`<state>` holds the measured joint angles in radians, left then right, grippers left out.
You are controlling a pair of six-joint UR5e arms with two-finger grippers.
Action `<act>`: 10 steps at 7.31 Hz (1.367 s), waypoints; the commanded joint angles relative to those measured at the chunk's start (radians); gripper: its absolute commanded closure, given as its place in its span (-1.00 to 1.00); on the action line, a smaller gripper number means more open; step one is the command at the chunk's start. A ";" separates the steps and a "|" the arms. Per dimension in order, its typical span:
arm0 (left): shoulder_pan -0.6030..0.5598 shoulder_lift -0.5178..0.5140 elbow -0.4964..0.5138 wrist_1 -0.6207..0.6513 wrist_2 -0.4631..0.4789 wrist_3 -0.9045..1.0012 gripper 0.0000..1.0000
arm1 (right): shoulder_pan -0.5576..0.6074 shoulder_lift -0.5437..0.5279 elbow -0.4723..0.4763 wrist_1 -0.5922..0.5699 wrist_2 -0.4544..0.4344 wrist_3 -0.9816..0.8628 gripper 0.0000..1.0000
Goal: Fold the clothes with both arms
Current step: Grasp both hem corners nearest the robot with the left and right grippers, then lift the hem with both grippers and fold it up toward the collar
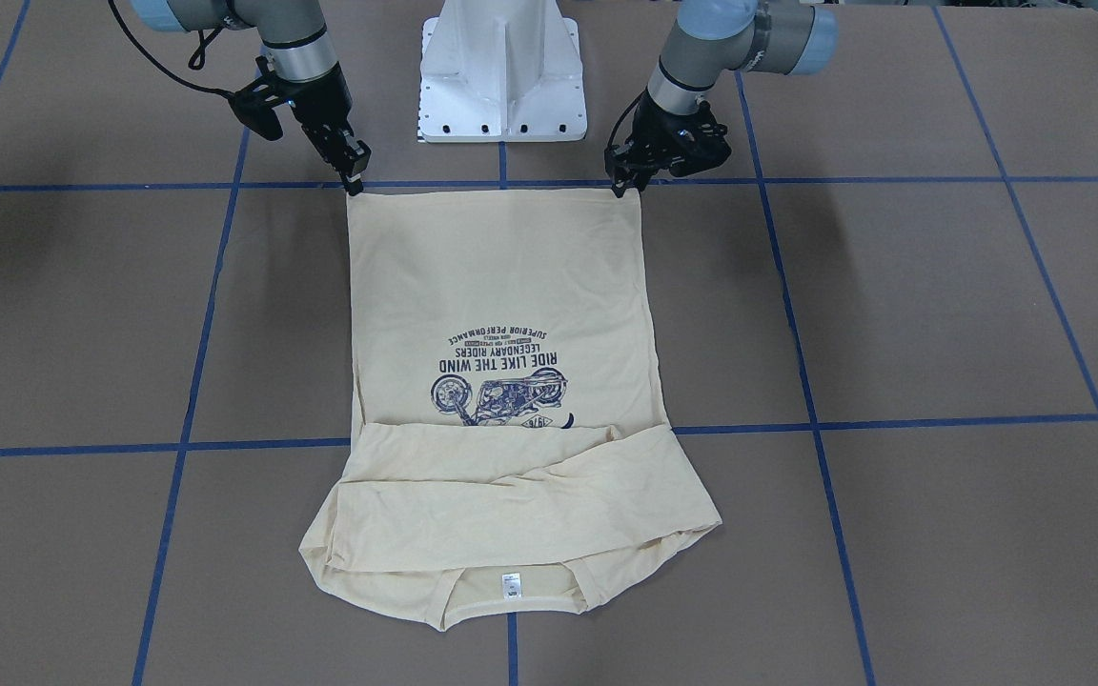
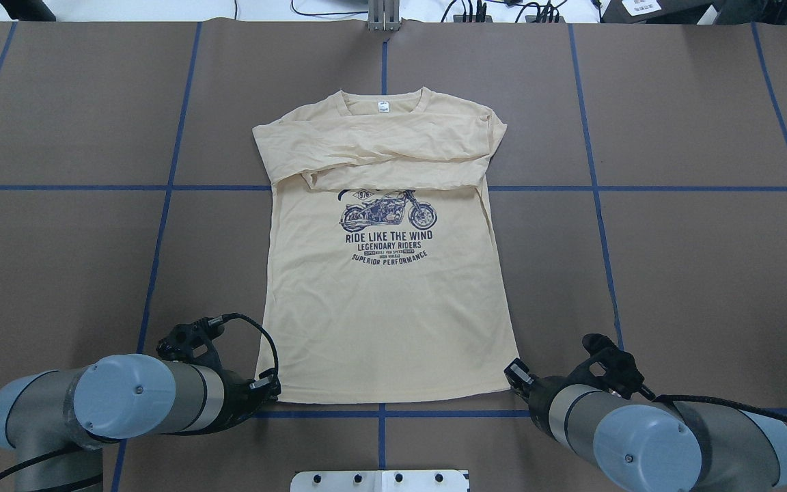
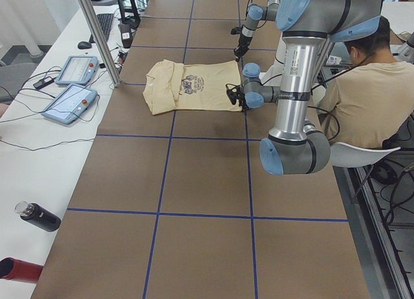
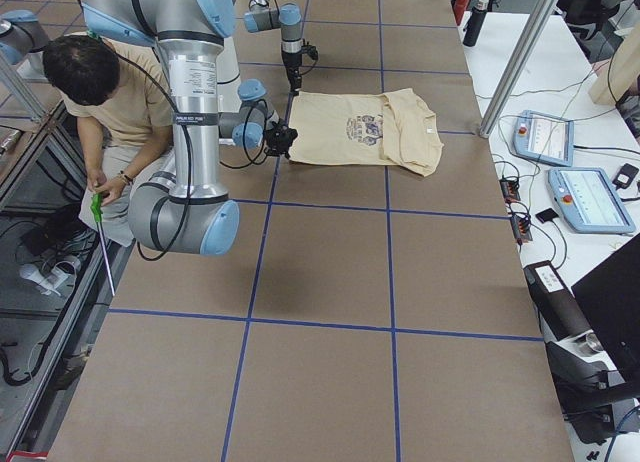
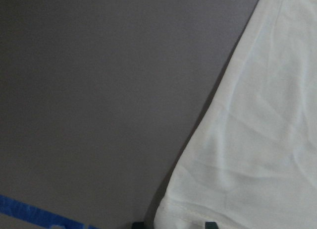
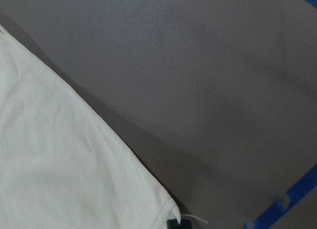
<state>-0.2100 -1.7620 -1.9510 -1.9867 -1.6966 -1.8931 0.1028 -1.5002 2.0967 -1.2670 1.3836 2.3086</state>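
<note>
The cream-yellow T-shirt [image 2: 380, 307] lies flat on the table, print side up, collar away from the robot. Both long sleeves [image 2: 373, 147] are folded across the chest, just above the motorcycle print [image 2: 388, 212]. My left gripper [image 2: 272, 387] is at the hem's left corner and is closing on it; in the front-facing view it [image 1: 623, 187] is on the right. My right gripper [image 2: 514, 373] is shut on the hem's right corner and shows in the front-facing view [image 1: 355, 183] too. The hem runs straight between them. The wrist views show cloth [image 5: 257, 140] [image 6: 59, 164] at the fingertips.
The brown table [image 2: 673, 260] carries a grid of blue tape lines [image 2: 598, 188]. The white pedestal base [image 1: 501, 76] stands just behind the hem. Pendants [image 4: 575, 182] lie on the side bench, and a seated person [image 4: 95, 102] is beside the robot.
</note>
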 commanded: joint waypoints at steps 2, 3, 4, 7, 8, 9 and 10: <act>-0.003 0.001 -0.009 0.003 0.000 -0.010 1.00 | 0.000 -0.002 -0.001 0.000 0.000 0.000 1.00; -0.006 -0.001 -0.044 0.043 -0.002 -0.014 1.00 | 0.000 -0.002 0.000 0.000 0.000 0.000 1.00; -0.006 -0.001 -0.101 0.116 -0.006 -0.012 1.00 | 0.003 -0.002 0.017 -0.003 0.000 0.000 1.00; -0.104 -0.029 -0.207 0.220 -0.026 0.114 1.00 | 0.137 0.073 0.134 -0.184 0.102 -0.014 1.00; -0.258 -0.069 -0.188 0.221 -0.125 0.255 1.00 | 0.305 0.119 0.091 -0.201 0.274 -0.043 1.00; -0.392 -0.123 -0.118 0.220 -0.234 0.335 1.00 | 0.477 0.232 0.007 -0.225 0.420 -0.171 1.00; -0.467 -0.216 -0.018 0.215 -0.250 0.368 1.00 | 0.583 0.320 -0.085 -0.265 0.495 -0.277 1.00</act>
<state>-0.5522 -1.8827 -2.0707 -1.7689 -1.8850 -1.5989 0.5196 -1.2954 2.1168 -1.4879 1.7458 2.1623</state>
